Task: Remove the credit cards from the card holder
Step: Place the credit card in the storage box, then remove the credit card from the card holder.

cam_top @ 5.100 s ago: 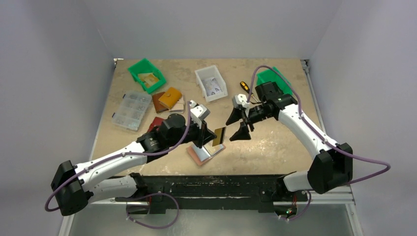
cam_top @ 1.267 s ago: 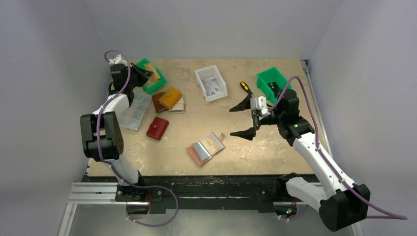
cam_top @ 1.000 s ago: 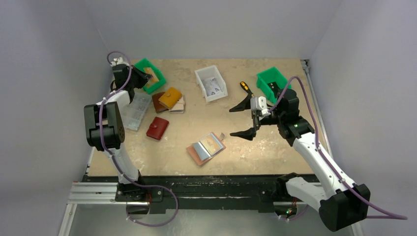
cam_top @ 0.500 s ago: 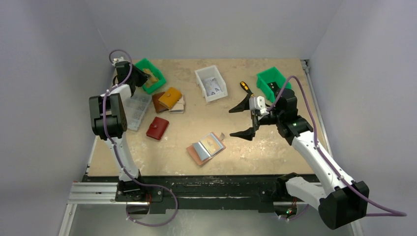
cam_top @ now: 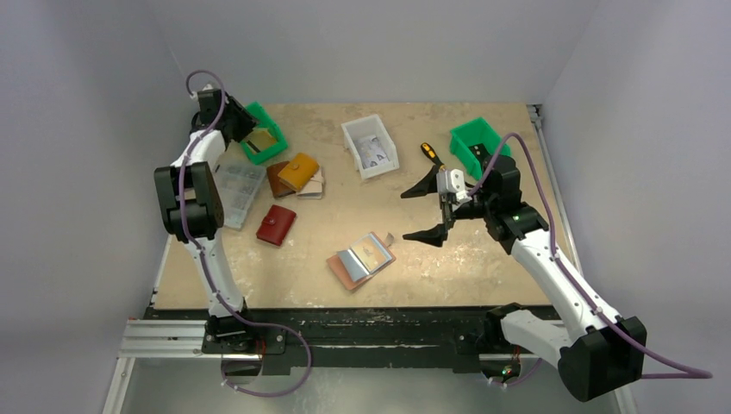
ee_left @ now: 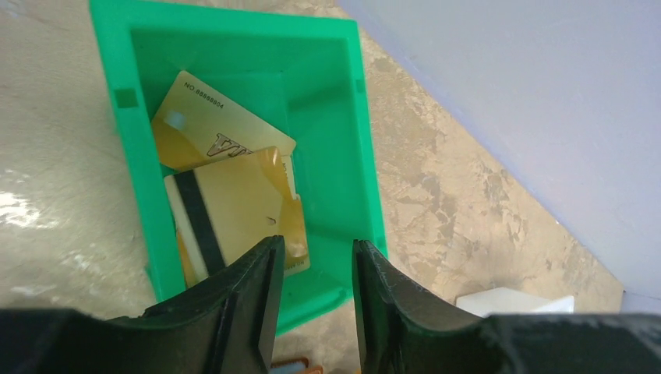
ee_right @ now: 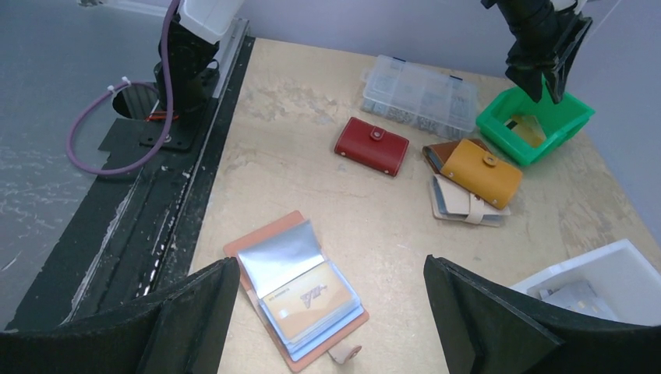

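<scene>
The card holder [cam_top: 360,259] lies open near the table's front centre, and the right wrist view shows it too [ee_right: 269,253]. A tan-gold credit card [ee_right: 308,300] sits in its top clear sleeve, with light blue edges under it. My left gripper [ee_left: 316,245] is open and empty, over the far-left green bin [ee_left: 366,187]. That bin holds at least three tan-gold cards, one showing a black stripe [ee_left: 226,210]. My right gripper [cam_top: 407,214] is wide open and empty. It hovers to the right of the card holder and apart from it.
A red pouch [cam_top: 276,224], a mustard-yellow wallet [cam_top: 297,171] on other wallets and a clear organizer box [cam_top: 231,190] lie at the left. A white bin [cam_top: 369,145], a yellow-black tool [cam_top: 428,153] and a second green bin [cam_top: 477,147] stand at the back.
My left arm swung from the card holder to the far-left green bin, and the striped tan card it held now lies in the bin. My right gripper drew back and opened wider.
</scene>
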